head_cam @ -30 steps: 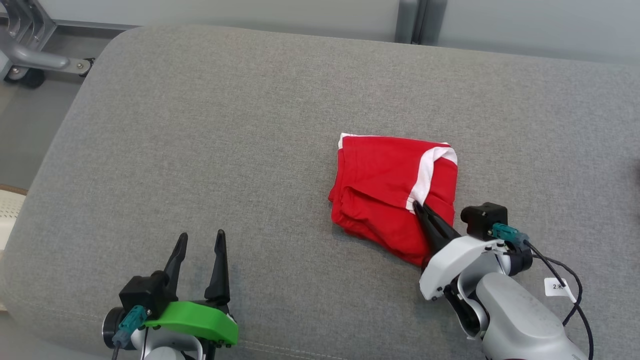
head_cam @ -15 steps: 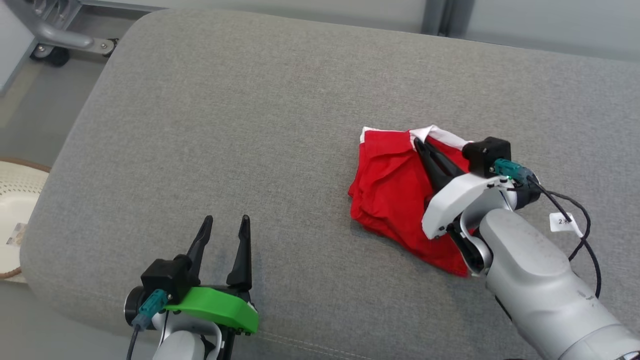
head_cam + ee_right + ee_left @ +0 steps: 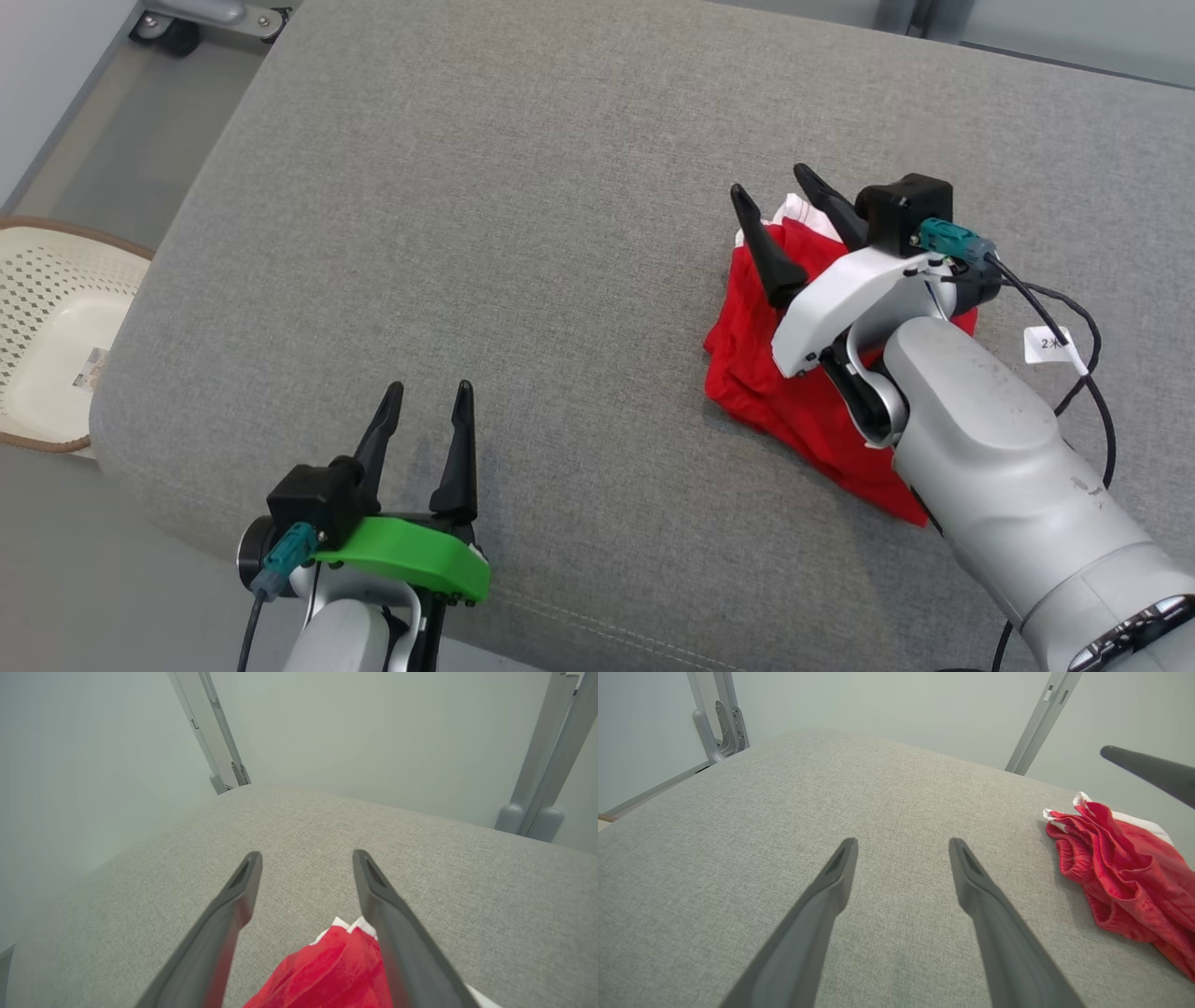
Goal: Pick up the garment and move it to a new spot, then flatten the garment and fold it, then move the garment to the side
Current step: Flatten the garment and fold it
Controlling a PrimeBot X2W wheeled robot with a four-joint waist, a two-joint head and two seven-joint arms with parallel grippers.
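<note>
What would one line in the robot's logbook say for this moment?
right gripper: open, above red garment | left gripper: open, over bare grey cushion | garment: folded, lying on cushion

Left end effector [image 3: 428,390]: low, near the front edge of the cushion [image 3: 523,187], left of middle. Two dark fingers parted, pointing at the far edge. A green bracket [image 3: 401,560] sits at the wrist.
Right end effector [image 3: 773,182]: reached farther in, on the right side. Fingers spread wide, nothing between them, tips angled far-left. Pale right forearm [image 3: 1008,467] slants in from the near right corner.
</note>
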